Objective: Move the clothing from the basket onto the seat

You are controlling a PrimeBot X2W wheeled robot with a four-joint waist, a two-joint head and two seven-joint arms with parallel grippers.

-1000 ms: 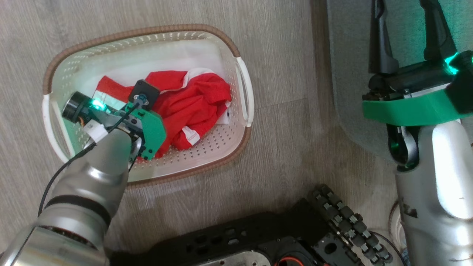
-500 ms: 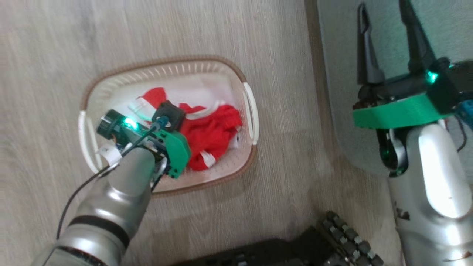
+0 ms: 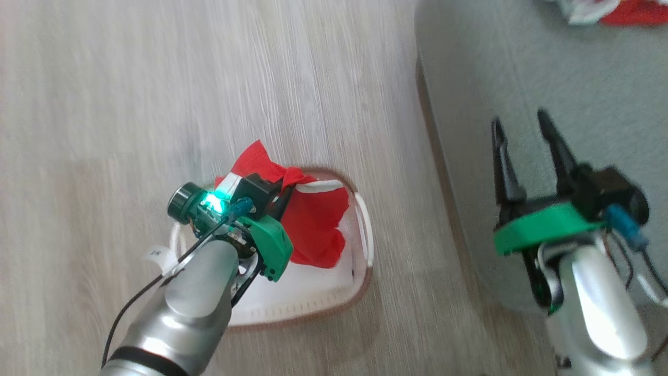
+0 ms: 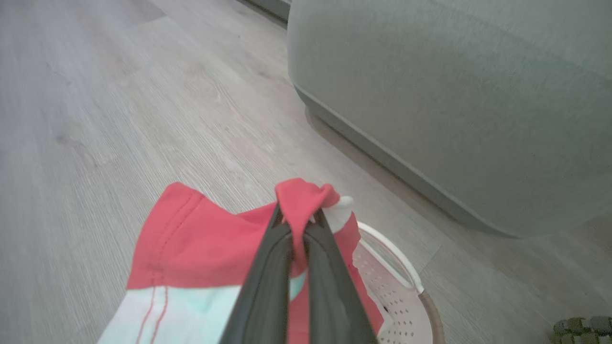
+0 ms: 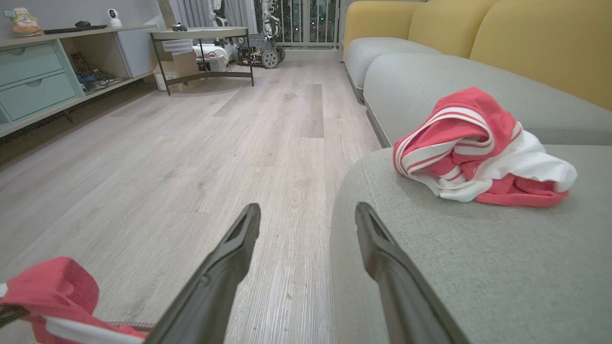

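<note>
My left gripper is clamped tight on a small fold of a bright red garment. Its two dark fingers are pressed together with the cloth bunched between their tips. The garment hangs from that pinch above the cream basket. The basket sits on the pale wood floor, near the grey-green seat. I cannot tell whether the cloth's lowest edge is clear of the basket's rim. A second red and white garment lies crumpled on the seat. My right gripper hovers over the seat's near edge, jaws spread wide, with nothing between them.

I see four risks from here:

- **Slipping:** The hold is only a narrow fold near the fingertips, so a quick swing could let it slide out. The garment would then land on the floor between basket and seat.
- **Snagging:** A trailing hem could catch the rim or a handle and drag or tip the light basket.
- **Sliding off:** The seat's front is rounded, so cloth released too close to the edge may slide off.
- **Collision:** My right arm sits over the landing area, and the left arm could knock it on the way across.

The head view is blurred, so I judge heights with caution.
</note>
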